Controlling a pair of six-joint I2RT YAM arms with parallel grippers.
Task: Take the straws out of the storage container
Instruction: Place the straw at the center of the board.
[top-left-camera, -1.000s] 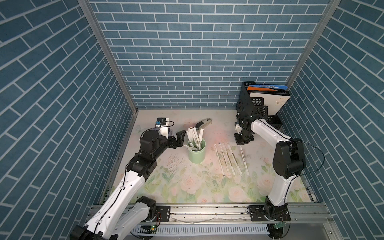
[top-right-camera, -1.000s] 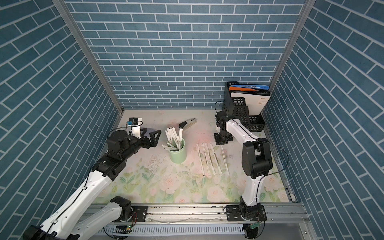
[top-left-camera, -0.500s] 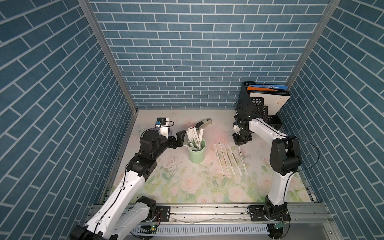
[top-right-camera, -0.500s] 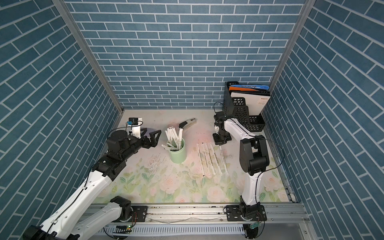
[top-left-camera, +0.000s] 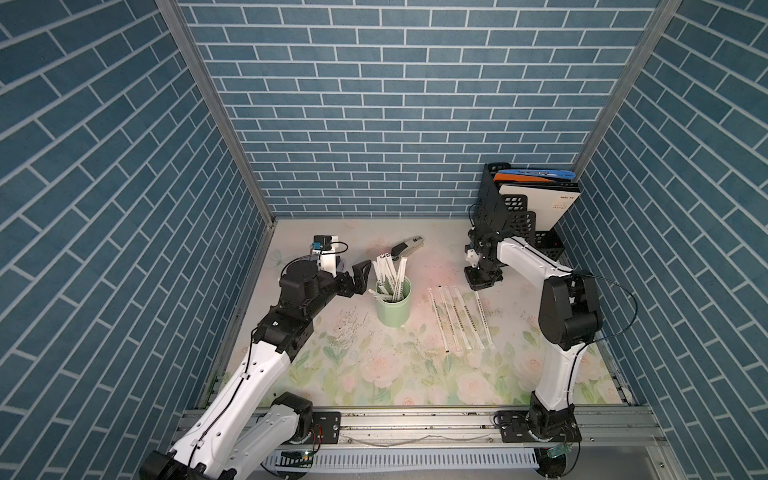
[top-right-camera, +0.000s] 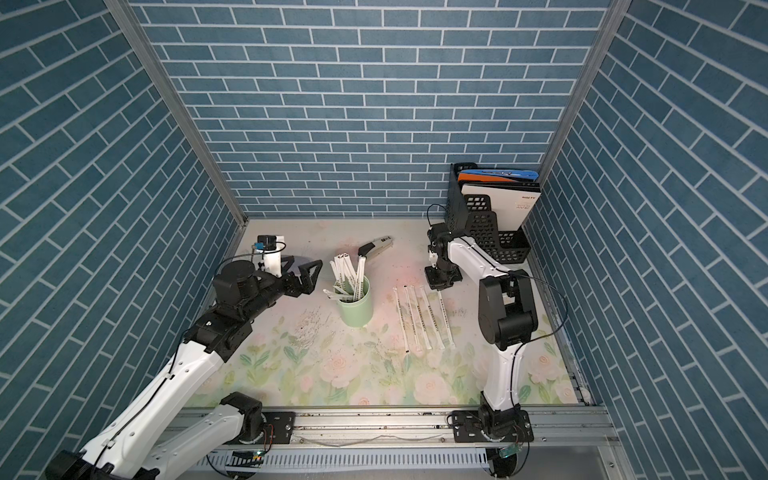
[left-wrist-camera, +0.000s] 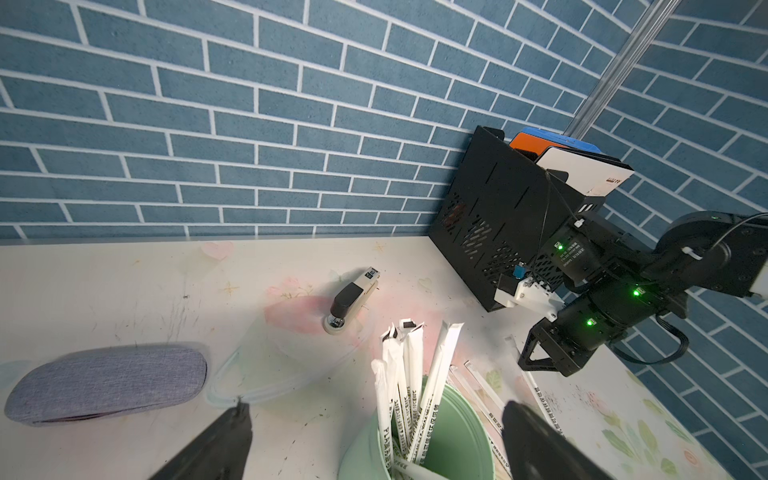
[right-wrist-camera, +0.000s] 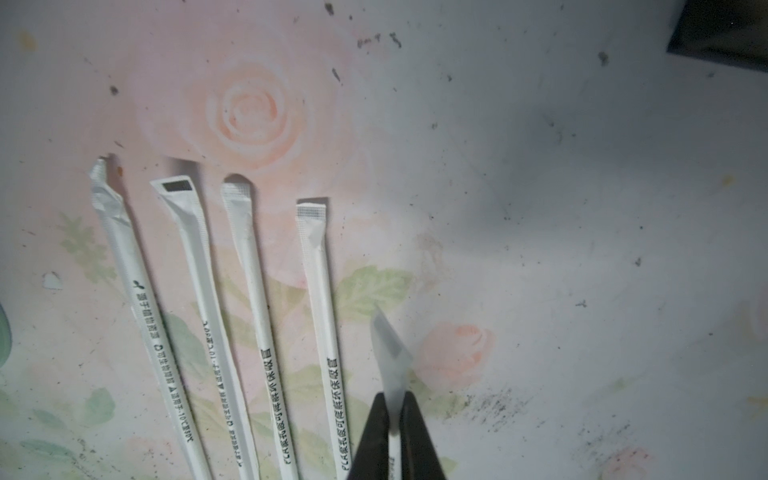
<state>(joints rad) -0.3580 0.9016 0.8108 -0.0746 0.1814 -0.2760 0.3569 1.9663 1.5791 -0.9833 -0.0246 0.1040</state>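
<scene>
Floral tabletop (top-left-camera: 374, 374) bears stapler (top-left-camera: 406, 246) behind cup (top-left-camera: 392, 311), grey case (left-wrist-camera: 104, 384), black file holder (top-left-camera: 498, 208)

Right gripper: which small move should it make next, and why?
Probably open the right gripper: it pinches one straw low over the table, beside four straws already laid in a row, so release seems due.

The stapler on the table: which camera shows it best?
The left wrist view: the stapler lies close and unblocked there. Both top views show it small, beyond the cup. The right wrist view misses it.
</scene>
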